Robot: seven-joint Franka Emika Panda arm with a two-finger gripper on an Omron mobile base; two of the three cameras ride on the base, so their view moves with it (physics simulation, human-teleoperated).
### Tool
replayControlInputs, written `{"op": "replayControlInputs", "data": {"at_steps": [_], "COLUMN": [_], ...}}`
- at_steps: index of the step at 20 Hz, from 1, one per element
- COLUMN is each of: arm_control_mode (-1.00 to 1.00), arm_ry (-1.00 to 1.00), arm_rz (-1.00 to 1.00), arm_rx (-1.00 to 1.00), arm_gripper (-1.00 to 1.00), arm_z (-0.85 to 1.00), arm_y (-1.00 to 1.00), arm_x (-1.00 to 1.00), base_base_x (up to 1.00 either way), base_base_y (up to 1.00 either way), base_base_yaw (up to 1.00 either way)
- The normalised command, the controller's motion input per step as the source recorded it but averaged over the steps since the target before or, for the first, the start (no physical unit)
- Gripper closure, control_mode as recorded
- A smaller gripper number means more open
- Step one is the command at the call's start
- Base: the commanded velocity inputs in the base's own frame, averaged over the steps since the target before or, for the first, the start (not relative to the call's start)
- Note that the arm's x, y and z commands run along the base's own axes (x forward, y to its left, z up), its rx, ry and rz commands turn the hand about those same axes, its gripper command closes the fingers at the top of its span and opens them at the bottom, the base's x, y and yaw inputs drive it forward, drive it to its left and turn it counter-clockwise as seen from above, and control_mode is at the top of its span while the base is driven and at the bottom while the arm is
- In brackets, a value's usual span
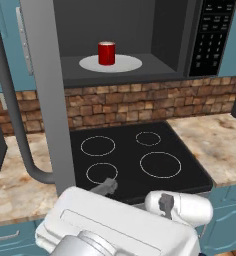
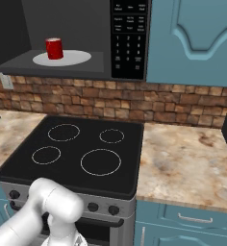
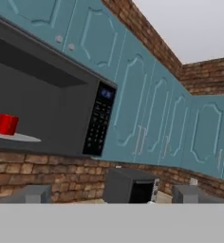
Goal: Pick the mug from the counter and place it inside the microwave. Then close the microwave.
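Low by the stovetop [image 1: 140, 155], jaws released and empty; mug [image 1: 106, 53] upright on turntable [image 1: 125, 64] inside microwave [image 1: 190, 35], well above and ahead of jaws, open door [image 1: 47, 95] up-left, nearer, its handle [image 1: 10, 110] running vertical.

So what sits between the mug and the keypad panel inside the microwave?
Nothing. In the right base view, only bare turntable and dark cavity floor separate the mug from the keypad panel.
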Motion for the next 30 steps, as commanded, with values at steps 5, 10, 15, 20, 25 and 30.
{"op": "replayControlInputs", "data": {"at_steps": [5, 10, 15, 20, 25, 30], "arm_control_mode": [-1.0, -1.0, -1.0, -1.0, -1.0, -1.0], "arm_ry": [-0.02, 0.0, 0.0, 0.0, 0.0, 0.0], "arm_rz": [-0.14, -0.13, -0.13, -0.1, -0.05, -0.07], "arm_rx": [-0.01, -0.03, -0.05, -0.02, -0.06, -0.06], "arm_gripper": [-1.0, -1.0, -1.0, -1.0, -1.0, -1.0], "arm_z": [-0.12, -0.06, -0.16, -0.32, -0.24, -0.08], "arm_y": [0.38, 0.38, 0.37, 0.41, 0.52, 0.44], "arm_x": [0.0, 0.08, 0.39, 0.23, 0.0, 0.0], "base_base_x": [0.0, 0.0, 0.0, 0.0, 0.0, 0.0], "base_base_y": [0.0, 0.0, 0.0, 0.0, 0.0, 0.0], "base_base_yaw": [0.0, 0.0, 0.0, 0.0, 0.0, 0.0]}}
